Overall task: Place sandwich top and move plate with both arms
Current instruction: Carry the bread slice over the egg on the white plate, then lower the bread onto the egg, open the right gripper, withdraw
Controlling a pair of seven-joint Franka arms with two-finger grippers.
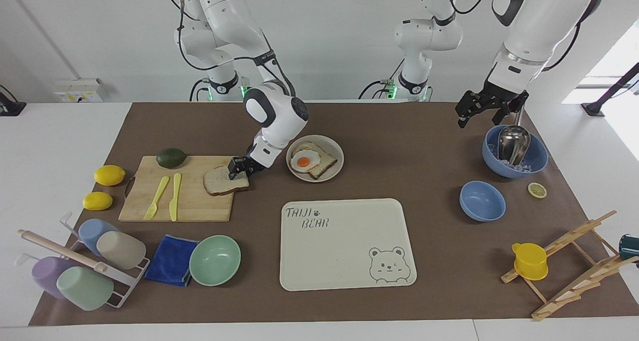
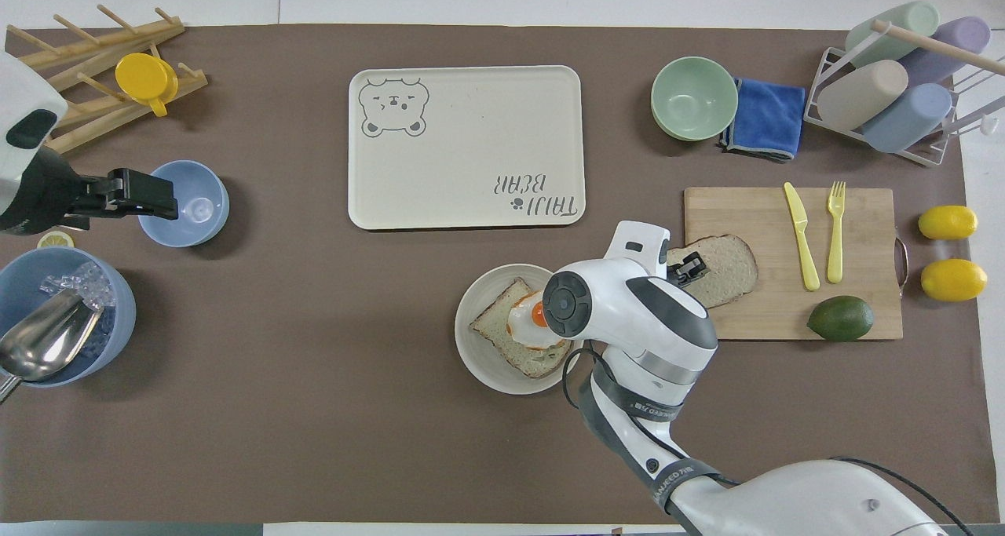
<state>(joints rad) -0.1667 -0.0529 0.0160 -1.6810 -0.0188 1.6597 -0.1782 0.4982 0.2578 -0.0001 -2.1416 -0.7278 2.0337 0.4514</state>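
The sandwich top [image 1: 219, 181] [image 2: 730, 257], a slice of light brown bread, lies on the side of the wooden cutting board [image 1: 199, 206] nearest the plate. My right gripper [image 1: 238, 170] [image 2: 691, 268] is down at the slice's plate-side edge, its fingers closing on that edge. Beside the board sits the round cream plate [image 1: 333, 169] [image 2: 471, 355], carrying a toast slice with a fried egg [image 1: 305, 161]. My left gripper [image 1: 479, 120] [image 2: 169, 202] waits open in the air by the blue bowls at the left arm's end.
A cream bear tray [image 1: 344, 241] lies farther from the robots than the plate. The board also holds a yellow knife, a fork and an avocado [image 1: 171, 157]. A mint bowl [image 1: 214, 260], blue cloth, cup rack, lemons, two blue bowls [image 1: 482, 201] and a wooden rack surround them.
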